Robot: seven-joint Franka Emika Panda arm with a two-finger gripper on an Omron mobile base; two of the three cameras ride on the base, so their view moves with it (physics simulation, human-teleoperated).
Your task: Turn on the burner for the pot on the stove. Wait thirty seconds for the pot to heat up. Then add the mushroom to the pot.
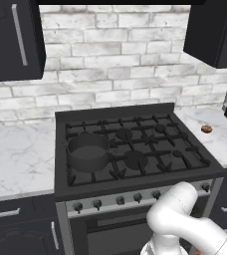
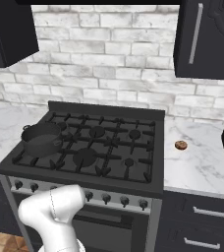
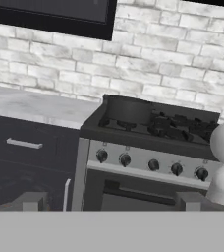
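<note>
The stove [image 1: 135, 149] is the reference landmark. The pot [image 1: 88, 152] sits on the stove's front-left grate, its stub handle pointing toward the centre burners. The mushroom [image 1: 206, 129] lies on the marble counter [image 1: 220, 137] just beside the stove's right edge, well apart from the pot. The gripper [image 3: 109, 203] is released, fingers spread wide and empty, positioned in front of the stove above the knob row [image 3: 151, 165]

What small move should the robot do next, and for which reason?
Probably move the open tool forward and down toward the leftmost small dark knob on the silvery front strip of the black gas stove. The dark grey metal pot sits on the front-left burner with no flame visible, and the small brown mushroom lies on the marble counter.
</note>
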